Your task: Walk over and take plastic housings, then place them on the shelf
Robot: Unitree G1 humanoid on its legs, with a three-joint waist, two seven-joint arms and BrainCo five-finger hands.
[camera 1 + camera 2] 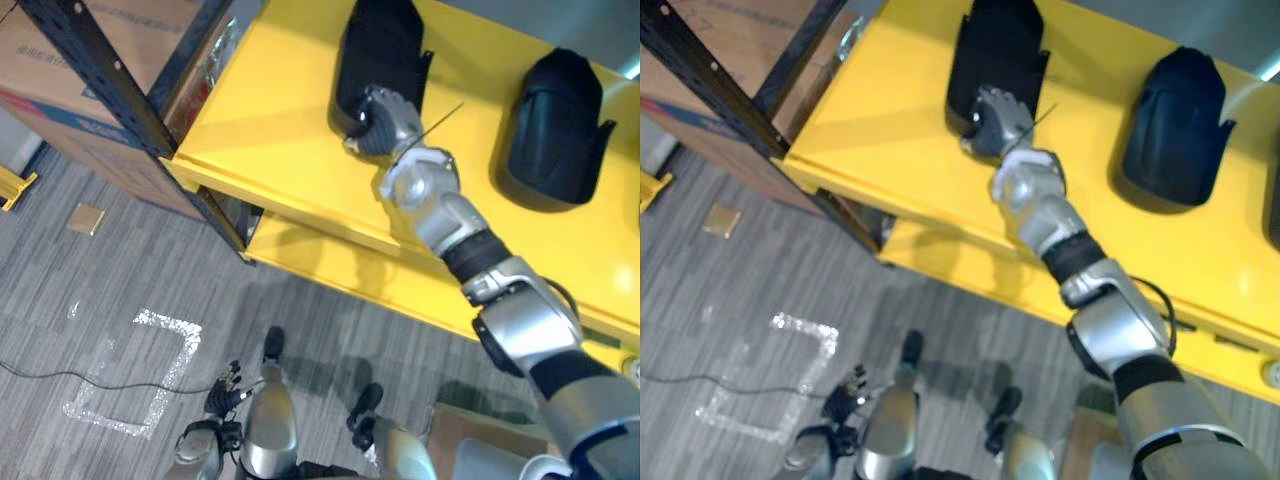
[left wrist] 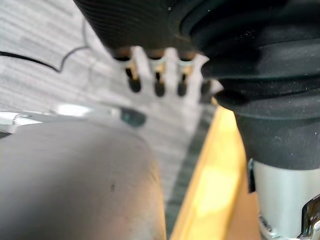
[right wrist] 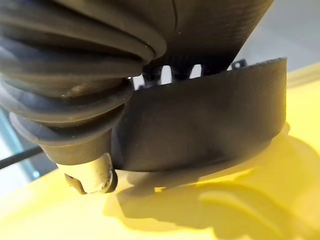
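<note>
**Right hand on a housing set back from the shelf's front edge**

At the bottom of the frame the left hand (image 2: pixel 158 70) hangs low over the grey floor (image 1: pixel 60 300), its fingers loose and straight, with nothing in them. White tape marks (image 1: pixel 165 325) outline a rough square on the floor at lower left, and a small tan square (image 1: pixel 87 218) lies above them toward the left edge.

The right arm rises from the lower right corner up to the yellow shelf (image 1: pixel 280 110), which fills the upper right. A lower yellow level (image 1: pixel 330 262) shows beneath its front edge. The right hand (image 1: pixel 385 118) is closed on the near end of a black housing (image 1: pixel 385 45) at top centre. In the right wrist view its fingers go over the housing's rim and their tips are hidden behind the wall, while the thumb (image 3: pixel 92 175) lies against the outside of that wall. The housing rests on the shelf surface.

A second housing (image 1: pixel 560 115) lies on the same shelf, well apart toward the upper right, with no hand on it.

At upper left a dark perforated upright (image 1: pixel 100 70) slants across a cardboard box (image 1: pixel 60 60) behind it.
</note>
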